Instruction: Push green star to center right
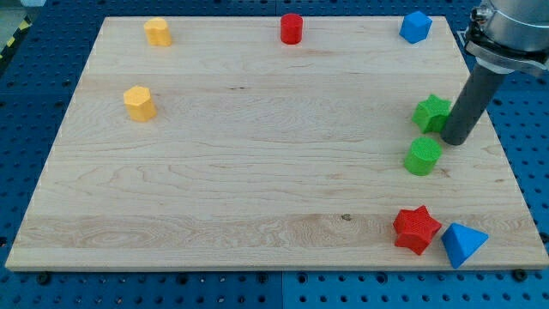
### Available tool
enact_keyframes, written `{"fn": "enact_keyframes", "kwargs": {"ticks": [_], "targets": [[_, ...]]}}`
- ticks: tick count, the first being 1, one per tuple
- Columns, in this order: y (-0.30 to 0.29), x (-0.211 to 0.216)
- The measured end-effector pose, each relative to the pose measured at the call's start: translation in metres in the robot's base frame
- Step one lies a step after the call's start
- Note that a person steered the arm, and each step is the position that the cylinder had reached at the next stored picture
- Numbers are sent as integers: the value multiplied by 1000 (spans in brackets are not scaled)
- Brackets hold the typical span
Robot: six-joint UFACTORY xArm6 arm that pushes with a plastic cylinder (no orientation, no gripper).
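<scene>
**Green star sits beside my tip at the right edge**

Green star [431, 112] lies close to the desk's right edge, a little above its middle height. My tip [455, 140] stands just to its right and slightly lower, touching it or nearly so; the rod's dark body overlaps the star's right side, so I cannot tell whether there is contact. The rod is a bare pusher with nothing to open or close, and it holds nothing.

That relation decides the coming move. The star lies to the left of the tip, so any push from here would send it away from the right edge. By my judgement it is already about at centre right, perhaps a touch high, and only a small nudge toward the bottom edge could be wanted. A green cylinder [423, 156] sits just below the star and would be in the way.

The rod's upper part is cut off at the top right corner. The star's lower right side is partly hidden behind the rod.
</scene>
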State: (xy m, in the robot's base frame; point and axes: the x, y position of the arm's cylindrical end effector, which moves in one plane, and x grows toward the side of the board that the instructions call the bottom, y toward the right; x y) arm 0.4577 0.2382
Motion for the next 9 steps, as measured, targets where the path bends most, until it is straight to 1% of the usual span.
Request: {"fn": "enact_keyframes", "kwargs": {"ticks": [1, 2, 4, 5, 9], "targets": [[5, 0], [-7, 0], [-57, -2], [-58, -15], [-58, -20]]}}
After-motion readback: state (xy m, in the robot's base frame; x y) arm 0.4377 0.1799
